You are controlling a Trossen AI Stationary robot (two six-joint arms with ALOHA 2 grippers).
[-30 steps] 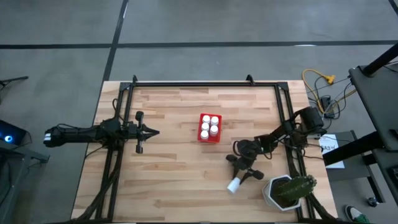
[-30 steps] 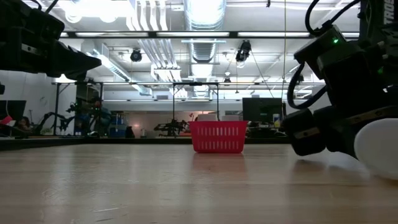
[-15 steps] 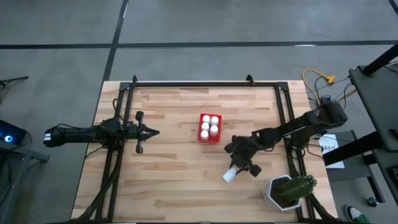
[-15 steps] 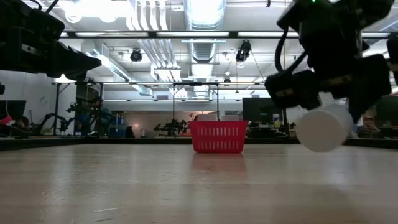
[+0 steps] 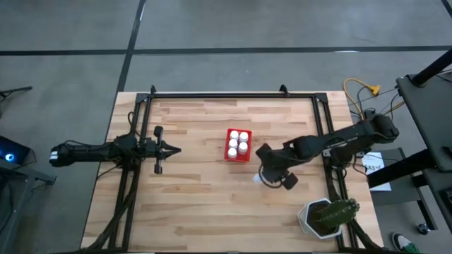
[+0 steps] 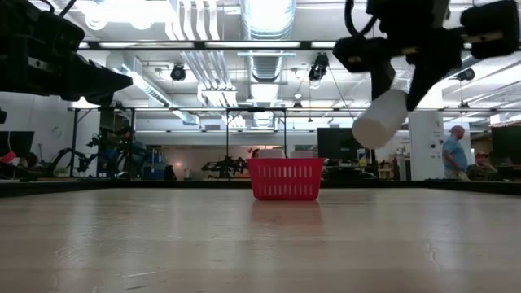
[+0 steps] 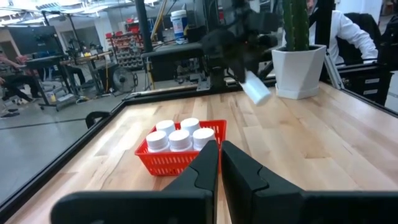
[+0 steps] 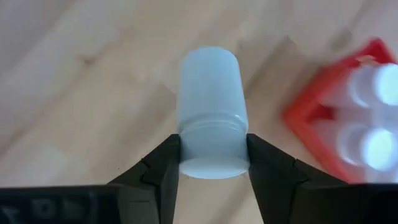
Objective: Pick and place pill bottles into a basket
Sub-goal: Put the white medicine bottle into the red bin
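White plastic is filling the right gripper (image 8: 210,163): its two dark fingers (image 8: 163,168) are clamping a pill bottle (image 8: 209,112) on both sides. In the low view the held bottle (image 6: 380,119) is hanging tilted, clear of the table, higher than the basket's rim. From above, the right gripper (image 5: 270,171) is sitting just beside the red basket (image 5: 229,158), on its right, with only a sliver of the bottle showing under the arm.

That basket (image 7: 158,162) is standing near the middle of the table and is carrying five upright white-capped bottles (image 7: 180,139), packed together; from above, the caps (image 5: 238,142) are filling most of it.

Off to the left, the left gripper (image 5: 174,149) is waiting well apart from the basket, its fingers (image 7: 201,169) pressed together on nothing and aimed toward it.

Pale wooden planks are making up the table (image 5: 198,212), which is framed by dark rails. A white pot with a green cactus-like plant (image 5: 327,216) is standing at the table's near right corner.

Beyond the table, the low view is showing a workshop with ceiling ducts, strip lights and benches, and a person (image 6: 452,152) is standing far off at the right.
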